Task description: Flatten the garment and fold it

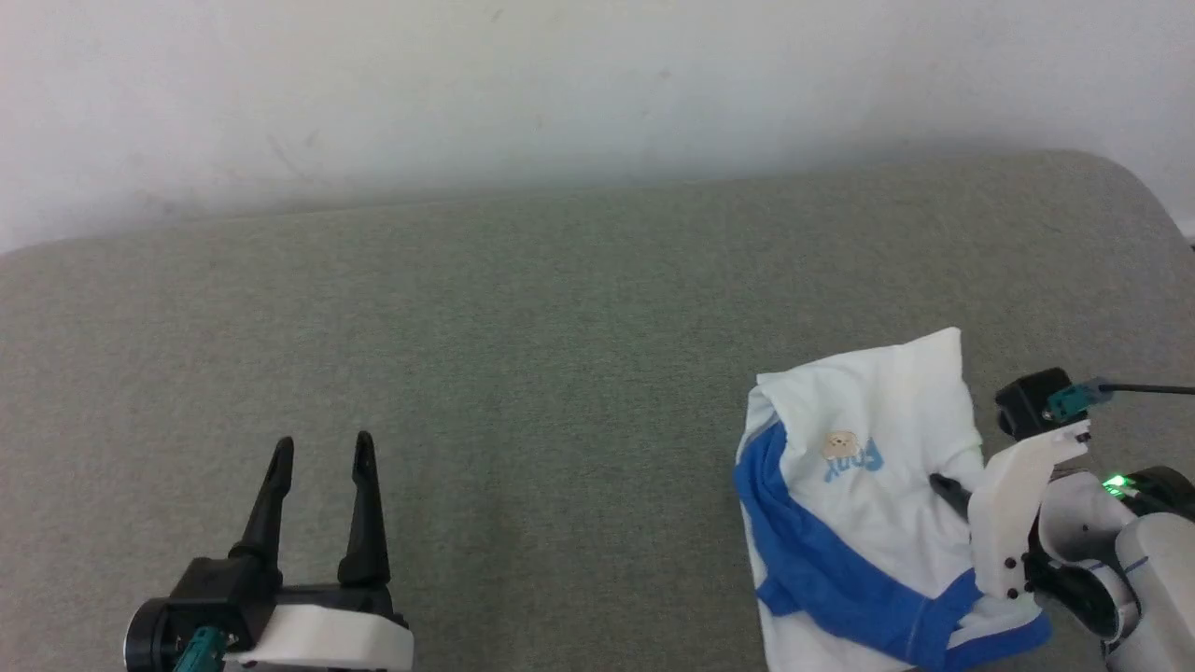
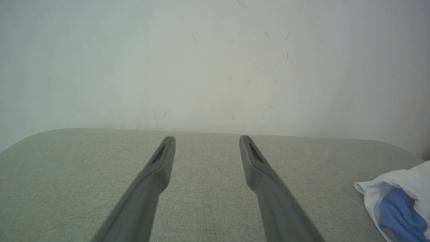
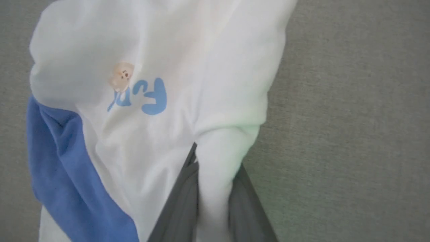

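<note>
The garment point(image 1: 868, 504) lies crumpled at the right of the grey cushioned surface, white with royal-blue parts and a small blue print. My right gripper point(image 1: 948, 487) is shut on a fold of its white fabric; in the right wrist view the cloth point(image 3: 161, 101) is pinched between the two dark fingers point(image 3: 181, 201). My left gripper point(image 1: 322, 448) stands open at the lower left, far from the shirt, nothing between its fingers point(image 2: 158, 168). The left wrist view catches a corner of the garment point(image 2: 399, 198) at its right edge.
The grey surface point(image 1: 523, 355) stretches wide between the two grippers. A pale wall point(image 1: 560, 84) rises behind its far edge. The surface's rounded right corner point(image 1: 1134, 187) lies beyond the shirt.
</note>
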Motion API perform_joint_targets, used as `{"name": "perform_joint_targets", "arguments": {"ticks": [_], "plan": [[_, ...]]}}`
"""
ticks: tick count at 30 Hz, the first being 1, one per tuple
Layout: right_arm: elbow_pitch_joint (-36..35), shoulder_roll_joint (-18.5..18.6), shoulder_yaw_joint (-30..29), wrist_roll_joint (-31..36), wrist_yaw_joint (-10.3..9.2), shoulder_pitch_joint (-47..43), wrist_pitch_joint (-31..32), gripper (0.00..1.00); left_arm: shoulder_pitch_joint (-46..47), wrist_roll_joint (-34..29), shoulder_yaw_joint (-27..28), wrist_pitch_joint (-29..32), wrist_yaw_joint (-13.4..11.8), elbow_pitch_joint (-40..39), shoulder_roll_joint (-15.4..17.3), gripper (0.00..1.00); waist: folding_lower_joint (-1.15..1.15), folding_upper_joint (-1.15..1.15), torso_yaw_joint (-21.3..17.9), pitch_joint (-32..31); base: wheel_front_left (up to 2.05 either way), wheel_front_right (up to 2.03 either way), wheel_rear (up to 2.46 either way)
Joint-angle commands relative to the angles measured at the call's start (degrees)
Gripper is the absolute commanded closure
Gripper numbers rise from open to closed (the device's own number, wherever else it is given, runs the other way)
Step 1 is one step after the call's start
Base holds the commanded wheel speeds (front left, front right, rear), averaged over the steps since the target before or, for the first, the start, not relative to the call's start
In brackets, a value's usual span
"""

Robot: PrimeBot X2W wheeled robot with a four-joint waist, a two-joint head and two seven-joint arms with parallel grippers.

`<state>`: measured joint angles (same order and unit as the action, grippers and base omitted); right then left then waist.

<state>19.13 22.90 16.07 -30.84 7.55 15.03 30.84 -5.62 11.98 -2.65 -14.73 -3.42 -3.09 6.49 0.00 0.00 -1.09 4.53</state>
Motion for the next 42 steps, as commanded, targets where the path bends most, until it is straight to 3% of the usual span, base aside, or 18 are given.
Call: {"name": "perform_joint_targets", "arguments": {"ticks": [1, 7, 15, 22, 23, 24, 25, 34, 38, 42], "plan": [[0.84, 1.70, 0.46, 1.45, -0.06, 2.12, 0.53, 1.00, 1.77, -0.86, -0.06, -0.27, 0.66, -0.84, -0.18, 0.00, 0.00, 0.00, -7.27, 4.42, 0.00, 0.00, 0.00], [5.58, 7.19, -2.16, 4.03, -0.06, 6.73, -0.71, 1.00, 8.25, -1.63, -0.73, -0.27, 2.53, -2.20, 0.43, 0.00, 0.00, 0.00, -11.21, 13.59, 0.00, 0.00, 0.00], [16.39, 12.43, -11.83, 8.88, -0.06, 12.81, -11.02, 1.00, 17.74, -3.96, -2.66, -0.27, 4.93, -1.87, 2.48, 0.00, 0.00, 0.00, -10.66, 23.55, 0.00, 0.00, 0.00], [24.12, 11.28, -19.87, 10.93, -0.06, 19.18, -22.74, 1.00, 22.72, -4.77, -3.51, -0.27, 5.56, -2.16, 2.67, 0.00, 0.00, 0.00, -9.24, 27.41, 0.00, 0.00, 0.00], [25.45, 10.74, -20.48, 11.33, -0.06, 19.73, -23.60, 0.20, 23.05, -4.77, -3.55, -0.27, 5.63, -2.07, 2.63, 0.00, 0.00, 0.00, -9.07, 27.47, 0.00, 0.00, 0.00], [25.45, 10.74, -20.48, 11.33, -0.06, 19.73, -23.60, 0.20, 23.05, -4.77, -3.55, -0.27, 5.63, -2.07, 2.63, 0.00, 0.00, 0.00, -9.07, 27.47, 0.00, 0.00, 0.00], [26.85, 10.39, -21.06, 12.24, -0.06, 20.20, -24.58, 0.00, 23.30, -4.77, -3.59, -0.27, 5.67, -1.96, 2.56, 0.00, 0.00, 0.00, -8.90, 27.48, 0.00, 0.00, 0.00], [36.24, 10.48, -29.17, 21.59, -0.06, 19.22, -32.92, 0.00, 20.64, -4.36, -2.39, -0.27, 4.89, -0.75, 1.04, 0.00, 0.00, 0.00, -8.07, 21.76, 0.00, 0.00, 0.00], [34.59, 9.27, -31.03, 26.14, -0.06, 15.61, -38.36, 0.00, 17.41, -3.96, -1.04, -0.27, 4.13, -0.27, 0.26, 0.00, 0.00, 0.00, -7.65, 16.86, 0.00, 0.00, 0.00], [28.23, 4.94, -30.65, 28.63, -0.06, 10.08, -42.07, 0.00, 13.45, -3.39, 0.44, -0.27, 3.36, 0.14, -0.58, 0.00, 0.00, 0.00, -7.03, 11.78, 0.00, 0.00, 0.00]]}}
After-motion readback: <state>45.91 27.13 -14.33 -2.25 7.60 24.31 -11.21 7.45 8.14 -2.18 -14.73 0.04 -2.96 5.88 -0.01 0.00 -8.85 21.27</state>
